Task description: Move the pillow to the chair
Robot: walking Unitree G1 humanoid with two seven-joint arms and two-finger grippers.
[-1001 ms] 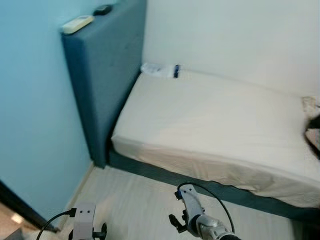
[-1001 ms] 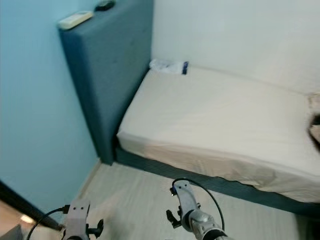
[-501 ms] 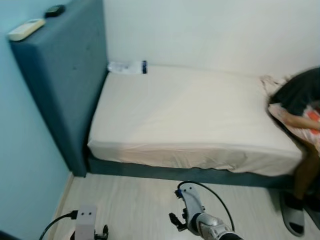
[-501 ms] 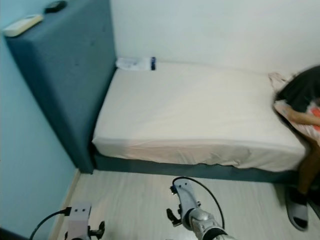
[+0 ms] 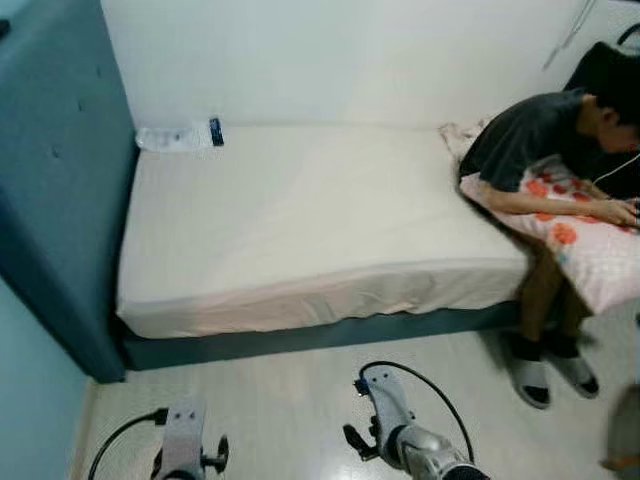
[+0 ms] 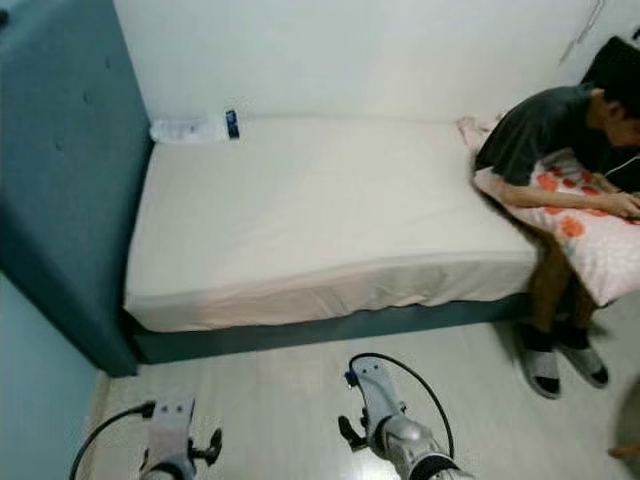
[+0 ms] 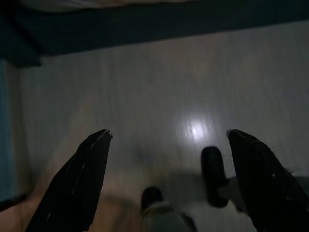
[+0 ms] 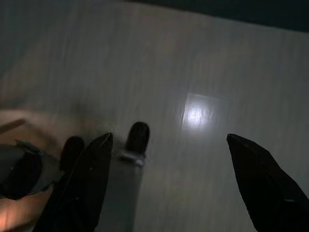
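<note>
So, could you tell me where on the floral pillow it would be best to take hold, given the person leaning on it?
Probably the low overhanging end of the pillow, approached from the floor side below. The person rests both forearms on the upper part, so that is pinned, while the lower end droops free past the bed edge. Both end effectors hang low and open.

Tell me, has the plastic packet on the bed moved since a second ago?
No. The plastic packet lies at the mattress's back corner by the headboard, as before; only the camera turned right.
</note>
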